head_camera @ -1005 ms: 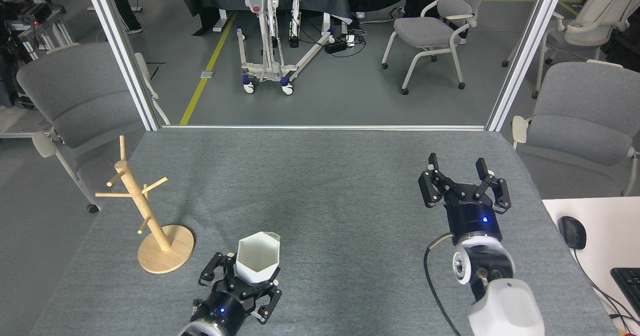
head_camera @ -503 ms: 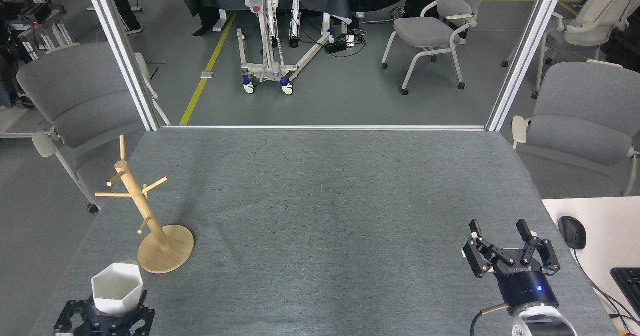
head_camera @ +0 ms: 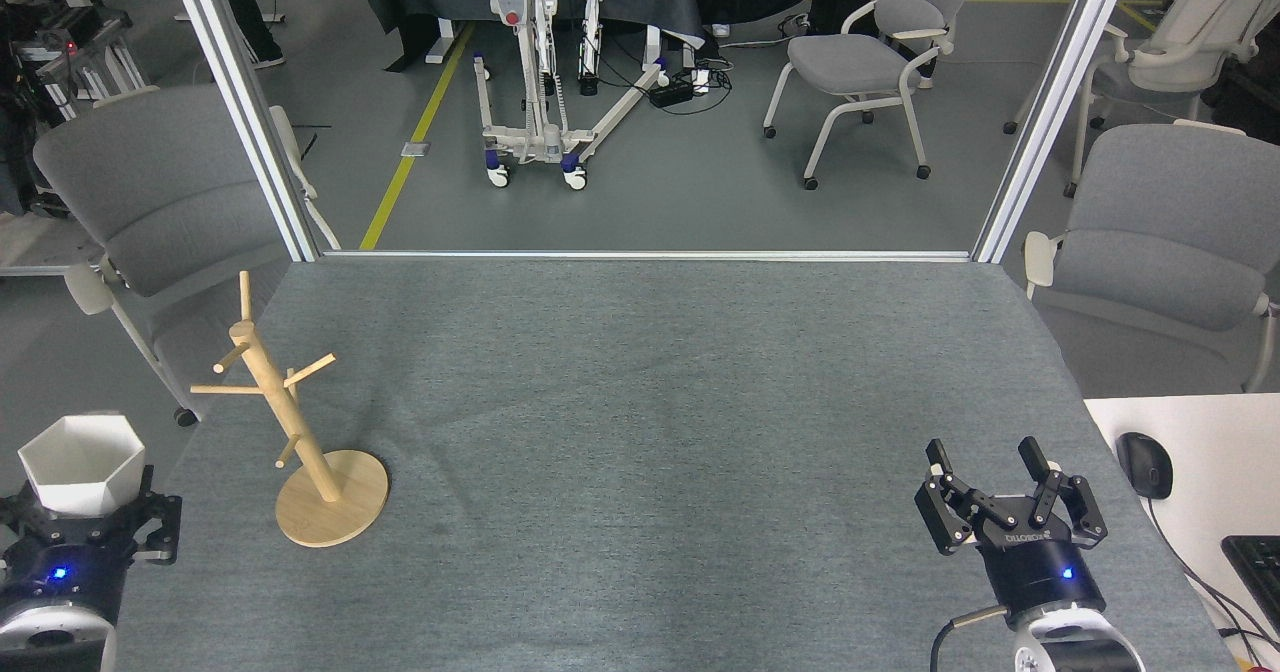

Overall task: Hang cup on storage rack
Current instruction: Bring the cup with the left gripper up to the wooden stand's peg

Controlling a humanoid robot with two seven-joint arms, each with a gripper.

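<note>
Gripping the white hexagonal cup [head_camera: 82,462] mouth-up, the left gripper [head_camera: 85,512] sits off the table's [head_camera: 640,402] left edge, its fingers clamped on the cup's base. The wooden storage rack [head_camera: 300,432] stands upright near the table's front-left corner, pegs bare. Near the front-right corner, the right gripper [head_camera: 990,482] hovers with fingers spread apart, holding nothing.
</note>
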